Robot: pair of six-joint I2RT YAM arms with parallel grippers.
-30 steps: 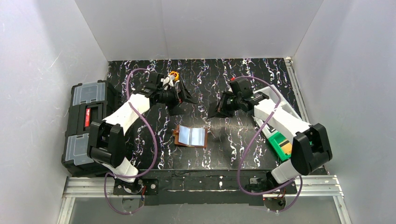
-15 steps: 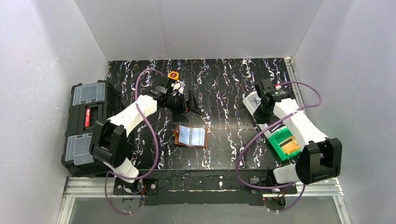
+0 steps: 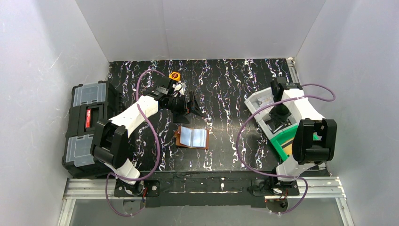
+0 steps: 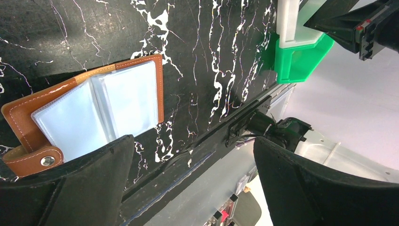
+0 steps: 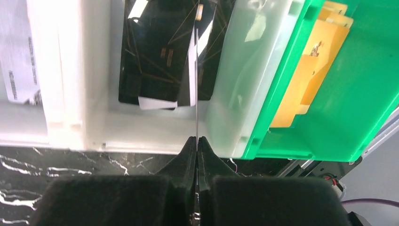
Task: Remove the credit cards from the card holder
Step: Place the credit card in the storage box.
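White-shelled arms point(image 3: 136, 109) with black joints trail purple cables point(image 3: 153, 141); the left claw point(image 4: 192, 143) has matte black fingers point(image 4: 70, 188).

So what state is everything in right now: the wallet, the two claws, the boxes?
card holder: open flat on the table, clear pockets up, looking empty.
left gripper: open, empty, near the holder.
right gripper: shut on a card.
card: held edge-on over the white bin.
white bin: open-topped, dark cards inside.
green bin: open-topped, orange-tan cards inside.
toolbox: lids shut.
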